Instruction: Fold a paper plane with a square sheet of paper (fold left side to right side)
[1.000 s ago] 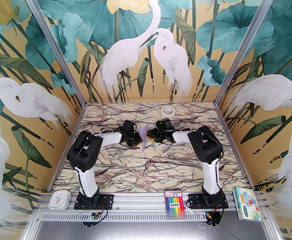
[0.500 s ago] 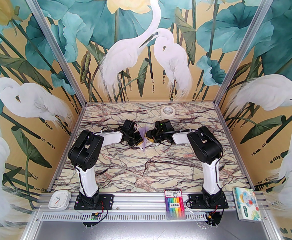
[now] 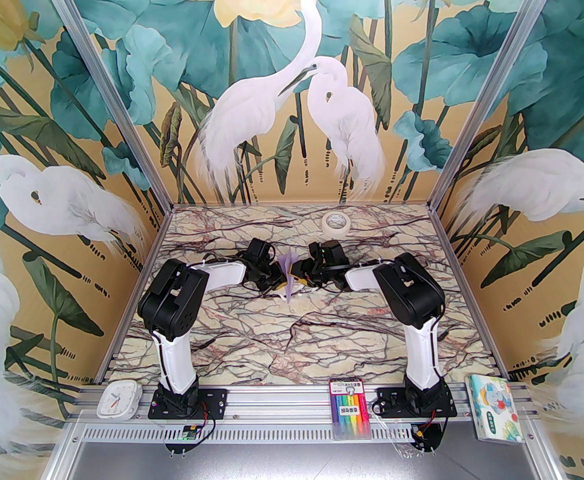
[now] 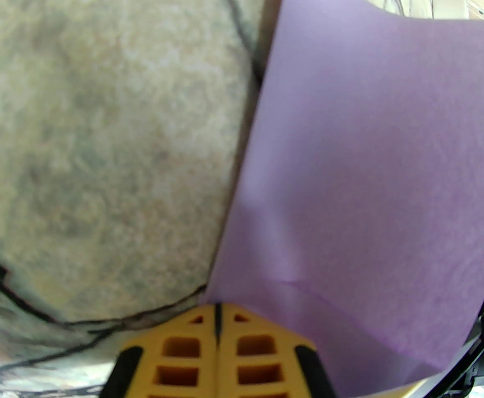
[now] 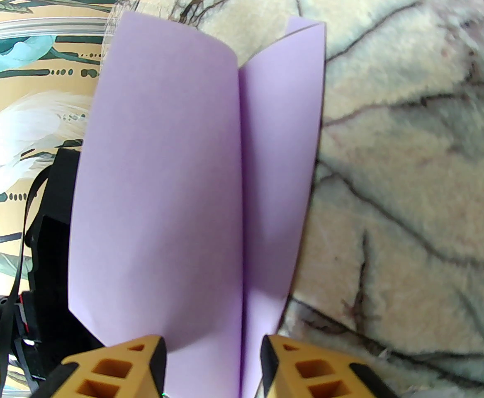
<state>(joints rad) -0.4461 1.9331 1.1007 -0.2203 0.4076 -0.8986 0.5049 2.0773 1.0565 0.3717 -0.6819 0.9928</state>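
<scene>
Well, I judge I am late in the folding: the paper plane [image 3: 287,273] is already a slim dart with a centre crease, and what is left is to sharpen that crease and settle the wings. It hangs between my two pincers, on the near side of the tape roll [image 3: 335,222] and a little to its left, above the tabletop [image 3: 322,338].

My left pincer [image 4: 217,311] is fully closed and seems to nip the paper at one lower corner. My right pincer [image 5: 212,340] has its jaws apart, astride the creased body but not clamping it, as far as I can tell.

The pointed nose aims away from the tape roll, toward my bases and downward, and the wide tail is nearer the roll. So the long axis runs roll-to-bases, though how steeply I cannot tell.

Next, I think, the left must hold firm while the right closes squarely on the crease, without dragging the flaps askew.
</scene>
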